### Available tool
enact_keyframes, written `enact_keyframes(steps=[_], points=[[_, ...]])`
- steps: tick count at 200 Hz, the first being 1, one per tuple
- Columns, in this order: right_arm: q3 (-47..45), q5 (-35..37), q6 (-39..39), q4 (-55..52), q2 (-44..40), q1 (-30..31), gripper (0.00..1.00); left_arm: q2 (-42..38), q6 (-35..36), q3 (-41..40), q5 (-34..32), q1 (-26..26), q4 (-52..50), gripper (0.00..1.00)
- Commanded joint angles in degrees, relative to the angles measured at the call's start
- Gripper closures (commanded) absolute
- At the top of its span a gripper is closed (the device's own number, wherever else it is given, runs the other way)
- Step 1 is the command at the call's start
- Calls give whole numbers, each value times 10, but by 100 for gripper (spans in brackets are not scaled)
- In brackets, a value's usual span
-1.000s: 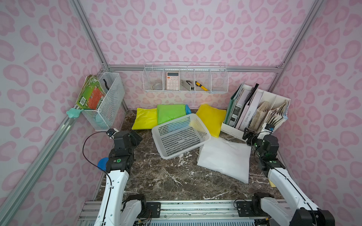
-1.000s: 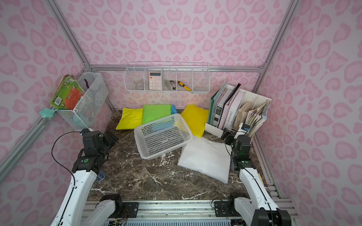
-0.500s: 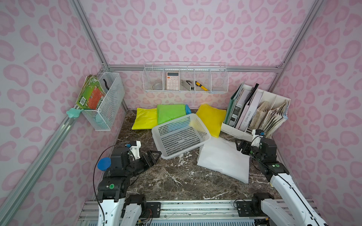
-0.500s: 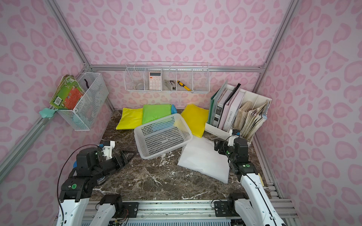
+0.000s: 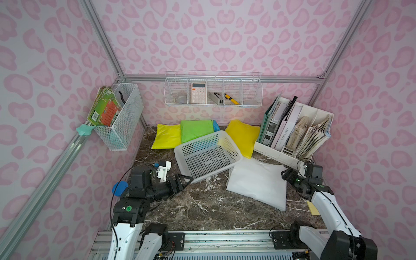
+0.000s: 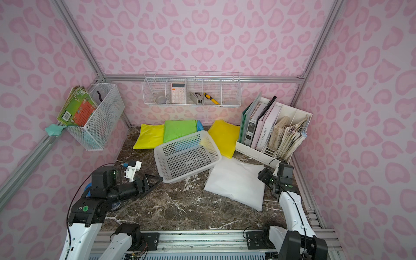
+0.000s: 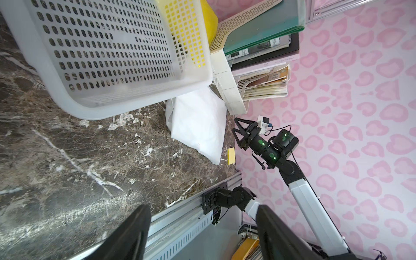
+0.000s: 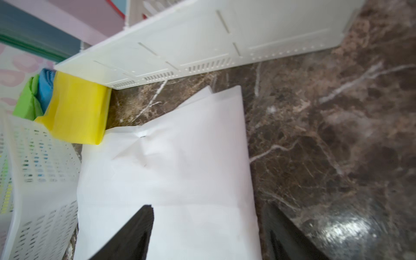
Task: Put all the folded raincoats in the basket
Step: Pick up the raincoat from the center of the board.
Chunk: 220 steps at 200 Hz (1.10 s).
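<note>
The basket (image 5: pixel 207 155) (image 6: pixel 186 155) is a white perforated plastic tray in mid-table, empty, its far side propped up on the raincoats behind it. A white folded raincoat (image 5: pixel 256 182) (image 6: pixel 235 182) lies flat to its right. My left gripper (image 5: pixel 184 180) (image 7: pixel 202 207) hangs open, high over the marble, pointing at the basket's front left corner and holding nothing. My right gripper (image 5: pixel 284 174) (image 8: pixel 207 206) is open at the white raincoat's (image 8: pixel 171 168) right edge. One of its fingers is over the fabric, the other over the marble.
Yellow (image 5: pixel 165 137) (image 5: pixel 244 137), green (image 5: pixel 195 130) and blue (image 5: pixel 216 125) folded raincoats lie behind the basket. A white file organiser (image 5: pixel 295 132) stands at back right, close to my right gripper. Wire baskets (image 5: pixel 212 90) (image 5: pixel 121 114) hang on the walls. A yellow note (image 5: pixel 311 208) lies at the right edge.
My left arm swung across from the left wall to the basket's front left corner. My right gripper dropped toward the white raincoat's right edge.
</note>
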Motion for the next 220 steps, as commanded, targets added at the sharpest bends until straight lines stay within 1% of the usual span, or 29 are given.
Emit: enact_keyframes(steps=[1,25,36,47,54,75,88,98,113,133,148,168,172,186,193,194,195,201,203,220], points=[[-6,-20,21,4,16,-13,20,45,13,4,-48,-46,42,25],[-25,-23,25,19,21,-27,20,106,18,26,-122,-137,57,26],[-40,-42,31,38,24,-31,21,133,16,31,-138,-170,72,27],[-53,-61,40,57,32,-32,21,159,10,38,-154,-204,87,30],[-59,-74,41,66,39,-32,24,175,7,42,-166,-225,98,31],[-71,-93,40,75,65,-32,26,233,7,61,-204,-288,120,32],[-73,-97,37,70,84,-34,28,271,9,79,-222,-319,119,34],[-74,-104,32,70,95,-37,29,296,11,92,-231,-337,119,36],[-83,-117,35,83,104,-40,30,322,11,103,-246,-354,120,36],[-91,-138,41,97,108,-40,35,342,11,113,-252,-361,121,37],[-88,-139,37,96,108,-40,39,346,10,113,-253,-363,126,37],[-77,-125,26,83,101,-42,49,346,9,112,-256,-365,127,37],[-75,-125,24,81,99,-43,54,346,9,111,-256,-365,127,37],[-64,-135,15,65,92,-51,80,345,9,110,-258,-365,120,37],[-59,-134,12,57,89,-53,88,343,10,110,-258,-365,115,37],[-56,-132,11,54,88,-52,91,343,10,110,-259,-365,115,37],[-56,-132,11,54,88,-52,91,343,10,109,-259,-365,114,37],[-50,-127,7,45,86,-53,99,340,12,110,-261,-365,109,36],[-48,-126,5,42,86,-52,100,340,13,110,-262,-365,108,36],[-30,-108,-10,12,89,-50,100,332,18,110,-269,-365,98,35]])
